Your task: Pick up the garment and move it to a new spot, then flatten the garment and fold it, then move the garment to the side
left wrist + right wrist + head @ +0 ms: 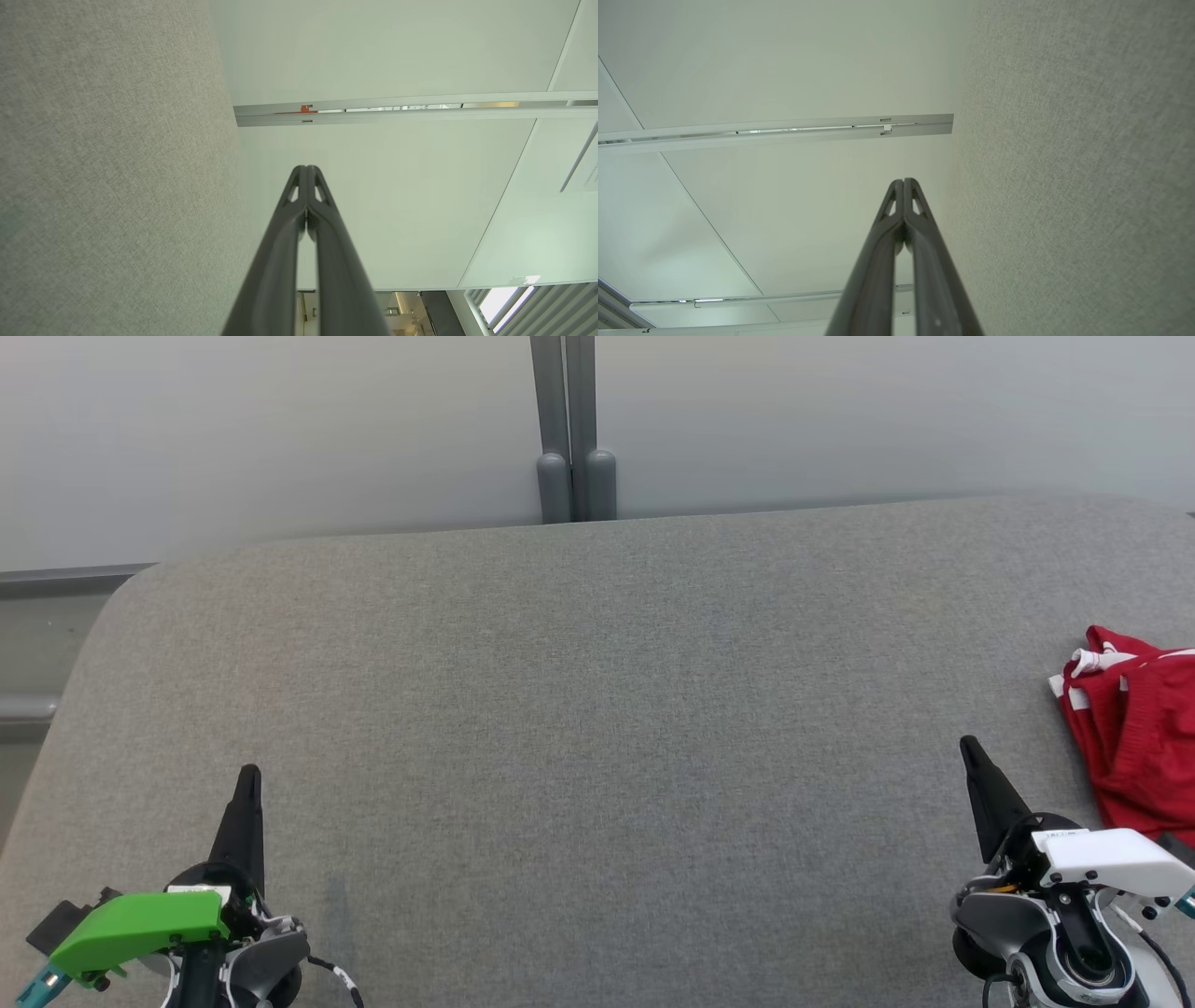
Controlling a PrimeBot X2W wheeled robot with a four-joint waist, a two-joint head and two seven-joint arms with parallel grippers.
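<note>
Garment [1137, 747], red with white trim, lies bunched at the far right edge of the grey fabric worktop [579, 709], partly cut off by the head view. It sits just beyond our right hand [969, 747]. Our left hand [249, 775] rests well apart from it, at the lower left. Both hands are pinched fully together, fingers touching, holding nothing. We judge this fits either a heap waiting to be lifted or one already set aside. Should a lift be due, we would spread the fingers first and pinch a thick fold, not a loose edge.
</note>
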